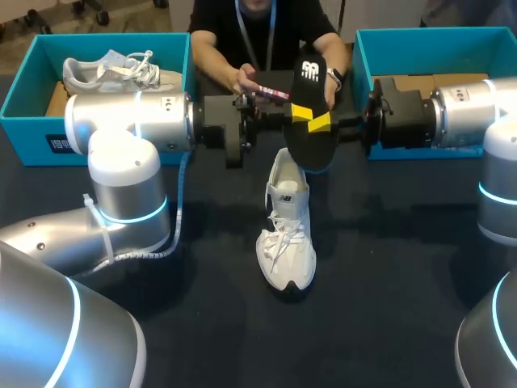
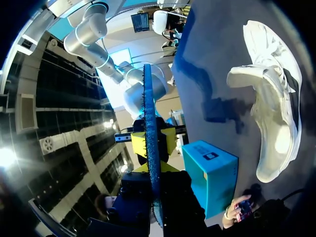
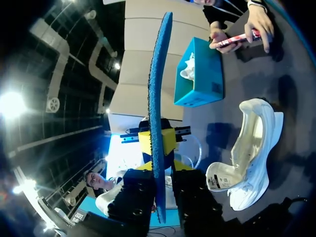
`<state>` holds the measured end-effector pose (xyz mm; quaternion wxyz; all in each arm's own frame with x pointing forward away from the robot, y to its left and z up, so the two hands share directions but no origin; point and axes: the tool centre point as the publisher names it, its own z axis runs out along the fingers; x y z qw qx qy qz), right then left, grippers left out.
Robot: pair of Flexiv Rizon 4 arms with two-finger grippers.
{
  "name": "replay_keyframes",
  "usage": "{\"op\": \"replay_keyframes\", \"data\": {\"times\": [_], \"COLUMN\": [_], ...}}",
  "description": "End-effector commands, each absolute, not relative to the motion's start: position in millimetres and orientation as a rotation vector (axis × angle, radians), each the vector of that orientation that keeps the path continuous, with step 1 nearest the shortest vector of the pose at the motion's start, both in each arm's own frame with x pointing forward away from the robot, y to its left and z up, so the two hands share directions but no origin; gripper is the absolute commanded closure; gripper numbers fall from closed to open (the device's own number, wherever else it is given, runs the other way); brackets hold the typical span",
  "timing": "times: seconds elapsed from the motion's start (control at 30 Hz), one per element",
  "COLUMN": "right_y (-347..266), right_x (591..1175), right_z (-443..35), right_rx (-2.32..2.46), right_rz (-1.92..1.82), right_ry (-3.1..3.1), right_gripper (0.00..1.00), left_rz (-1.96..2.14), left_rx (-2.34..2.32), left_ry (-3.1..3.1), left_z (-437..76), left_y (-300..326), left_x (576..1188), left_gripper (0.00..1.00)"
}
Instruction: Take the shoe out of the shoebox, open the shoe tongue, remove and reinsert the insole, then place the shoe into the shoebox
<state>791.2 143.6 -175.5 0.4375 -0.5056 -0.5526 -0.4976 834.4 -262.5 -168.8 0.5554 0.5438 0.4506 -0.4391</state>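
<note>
Containers: left teal cardboard shoebox (image 1: 24,89), open-topped, at the far left of the black bench (image 1: 202,315), holds a second white sneaker (image 1: 109,71) lying along the box's length with loose laces on top; the right wrist view shows white shoe fabric above this box's rim. Right teal cardboard shoebox (image 1: 361,61), at the far right, shows plain brown card inside and is partly hidden by the right arm (image 1: 460,109). Markings: a dark label with pale print on the left box's front wall, a small dark label on the right box's side in the left wrist view, a white logo at the narrow end of the insole, a dark mark on the sneaker's tongue tab; none read off here. Task item: white lace-up sneaker (image 1: 287,234) stands on its sole mid-bench, outside both boxes and between them, long axis running far to near, toe toward the robot, heel toward the far edge, mouth open. Black foam insole (image 1: 311,89), blue beneath, is held above the sneaker's heel, its long axis likewise far to near, logo end farthest, broad end lowest. Left hand (image 1: 297,111) and right hand (image 1: 321,123) are both clenched on the insole, coming in from opposite sides; each wrist view shows it edge-on between that arm's yellow-tipped fingers. A person (image 1: 242,40) at the far edge holds a pink flat object (image 1: 272,93) over the bench
</note>
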Motion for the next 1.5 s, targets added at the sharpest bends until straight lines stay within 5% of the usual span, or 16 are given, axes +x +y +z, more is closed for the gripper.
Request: {"op": "replay_keyframes", "data": {"times": [0.03, 0.3, 0.33, 0.37, 0.4, 1.1, 1.5], "right_y": [146.7, 148.4, 148.5, 148.7, 148.6, 129.5, 133.0], "right_x": [792.3, 793.5, 793.7, 793.9, 794.1, 811.7, 813.3], "right_z": [-176.5, -175.7, -175.7, -175.8, -176.0, -180.0, -169.5], "right_rx": [-1.255, -1.235, -1.232, -1.225, -1.219, -1.119, -0.876], "right_rz": [-1.24, -1.26, -1.265, -1.277, -1.285, -1.494, -1.628], "right_ry": [-1.373, -1.371, -1.371, -1.371, -1.372, -1.585, -1.831], "right_gripper": [1.0, 1.0, 1.0, 1.0, 1.0, 1.0, 1.0], "left_rz": [-1.034, -1.029, -1.029, -1.032, -1.032, -1.246, -1.405], "left_rx": [1.278, 1.262, 1.264, 1.271, 1.269, 1.134, 0.689], "left_ry": [1.062, 1.079, 1.084, 1.087, 1.088, 1.621, 2.12], "left_z": [-170.0, -171.4, -171.4, -171.1, -170.5, -184.5, -221.4], "left_y": [-264.9, -264.1, -264.0, -263.0, -261.9, -185.9, -169.7], "left_x": [835.1, 837.9, 837.8, 837.7, 837.9, 849.8, 851.9], "left_gripper": [1.0, 1.0, 0.71, 0.18, 0.0, 0.0, 0.0]}}
